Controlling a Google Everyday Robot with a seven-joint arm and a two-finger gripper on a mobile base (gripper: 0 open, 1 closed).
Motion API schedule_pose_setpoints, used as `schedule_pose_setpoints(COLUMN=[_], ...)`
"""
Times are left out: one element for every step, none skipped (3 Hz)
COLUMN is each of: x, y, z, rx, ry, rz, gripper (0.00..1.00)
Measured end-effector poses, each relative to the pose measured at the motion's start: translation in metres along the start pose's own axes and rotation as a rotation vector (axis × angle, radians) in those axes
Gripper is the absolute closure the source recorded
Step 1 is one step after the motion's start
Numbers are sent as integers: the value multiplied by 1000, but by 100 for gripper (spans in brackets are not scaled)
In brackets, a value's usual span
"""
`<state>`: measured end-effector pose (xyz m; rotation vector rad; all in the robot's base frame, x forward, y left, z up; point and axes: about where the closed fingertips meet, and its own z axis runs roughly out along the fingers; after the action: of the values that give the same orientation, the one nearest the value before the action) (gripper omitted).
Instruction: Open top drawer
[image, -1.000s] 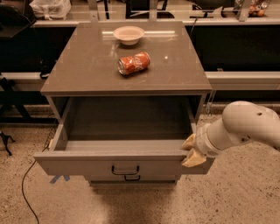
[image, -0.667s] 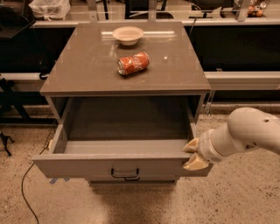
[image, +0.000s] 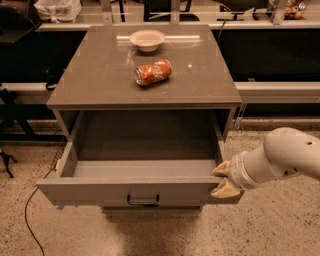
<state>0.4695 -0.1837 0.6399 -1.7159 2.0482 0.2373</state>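
The top drawer (image: 100, 192) of the grey-brown cabinet stands pulled well out, and its deep box is empty. A small black bar handle (image: 143, 200) sits at the centre of its front panel. My gripper (image: 222, 180), on a white arm coming in from the right, is at the right end of the drawer's front panel. One cream fingertip (image: 220, 169) lies inside the panel's top edge and the other outside, closed on the panel. The lower drawers are hidden beneath the open one.
An orange soda can (image: 153, 73) lies on its side on the cabinet top (image: 100, 75), with a white bowl (image: 147, 39) behind it. Dark benches run along the back. A black cable (image: 30, 210) trails on the speckled floor at the left.
The drawer has slid a little further out toward the camera. My gripper has moved with its right front corner, down and forward.
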Motion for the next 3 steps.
schedule_pose_setpoints(x=[0, 0, 0], y=[0, 0, 0], z=[0, 0, 0], rx=[0, 0, 0], ry=[0, 0, 0], rz=[0, 0, 0], gripper=[100, 83, 59])
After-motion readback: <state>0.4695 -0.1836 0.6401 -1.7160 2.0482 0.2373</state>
